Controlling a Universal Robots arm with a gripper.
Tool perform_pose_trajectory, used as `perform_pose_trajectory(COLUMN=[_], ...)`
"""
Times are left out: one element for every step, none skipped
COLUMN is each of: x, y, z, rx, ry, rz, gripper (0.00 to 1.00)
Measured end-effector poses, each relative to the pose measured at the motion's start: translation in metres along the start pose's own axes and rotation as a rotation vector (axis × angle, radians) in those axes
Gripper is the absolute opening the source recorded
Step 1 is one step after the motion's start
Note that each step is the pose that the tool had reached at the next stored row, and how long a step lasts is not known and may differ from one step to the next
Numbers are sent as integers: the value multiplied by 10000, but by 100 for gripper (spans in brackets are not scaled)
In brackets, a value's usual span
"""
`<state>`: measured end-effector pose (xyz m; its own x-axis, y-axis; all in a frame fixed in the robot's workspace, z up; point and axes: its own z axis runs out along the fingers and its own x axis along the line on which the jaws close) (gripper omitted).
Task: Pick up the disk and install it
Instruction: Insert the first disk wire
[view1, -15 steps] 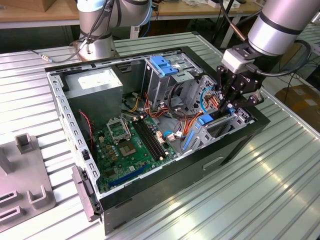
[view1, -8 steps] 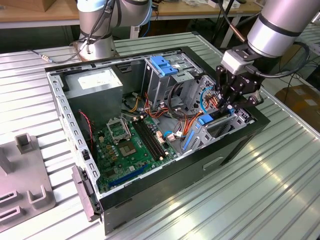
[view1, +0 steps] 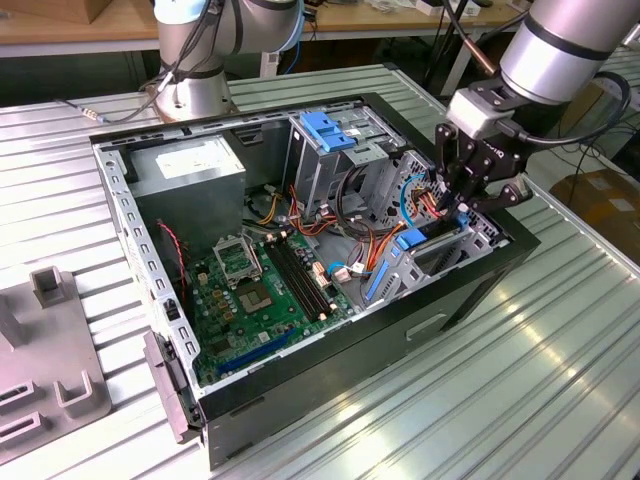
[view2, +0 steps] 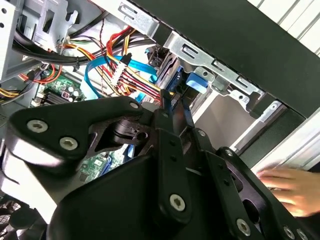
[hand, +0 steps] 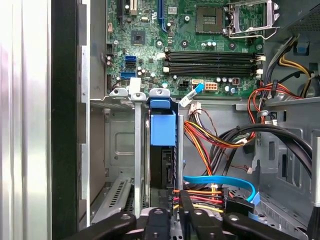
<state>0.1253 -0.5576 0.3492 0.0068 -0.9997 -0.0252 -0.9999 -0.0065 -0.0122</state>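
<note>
gripper: low over the PC case's corner at the exterior view's right, fingers pointing down into the drive bay; fingers look drawn close together on a thin dark-and-blue edge, but can't tell for sure if it's clamped or just touching.
disk: standing on edge in the bay slot, blue frame tab on top w/ dark body under it; sits betw. the grey metal bay rails, just beside the case's side wall. In the second wrist view its blue tab shows right past the fingertips.
PC case: black, lying open on its side on the tabletop, which is ribbed metal.
motherboard: green, flat on the case floor, near the bay.
cables: red/yellow/orange bundle + blue flat cable, just beside the disk, near the gripper.
drive cage: upright metal, blue plastic top, at the case's far side, apart from the gripper.
PSU: grey box, far corner at the exterior view's left.
person's hand: on the surface outside the case, near the gripper.
</note>
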Motion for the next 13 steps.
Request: perform_pose_trajectory(x=[0, 0, 0, 0, 0, 0, 0, 0, 0, 0, 0, 0, -1], y=[0, 0, 0, 0, 0, 0, 0, 0, 0, 0, 0, 0, 0], z=[-1, -2, -4, -5, -6, -8, -9, -12, -14, -17, -18, -19, -20], rx=[1, 0, 0, 0, 0, 0, 0, 0, 0, 0, 0, 0, 0], ry=[-1, -1, -1, 0, -1, -1, -1, 0, -1, 0, 1, -1, -1], rz=[0, 0, 0, 0, 0, 0, 0, 0, 0, 0, 0, 0, 0], gripper=[16, 10, 10, 10, 10, 10, 10, 10, 10, 10, 10, 10, 10])
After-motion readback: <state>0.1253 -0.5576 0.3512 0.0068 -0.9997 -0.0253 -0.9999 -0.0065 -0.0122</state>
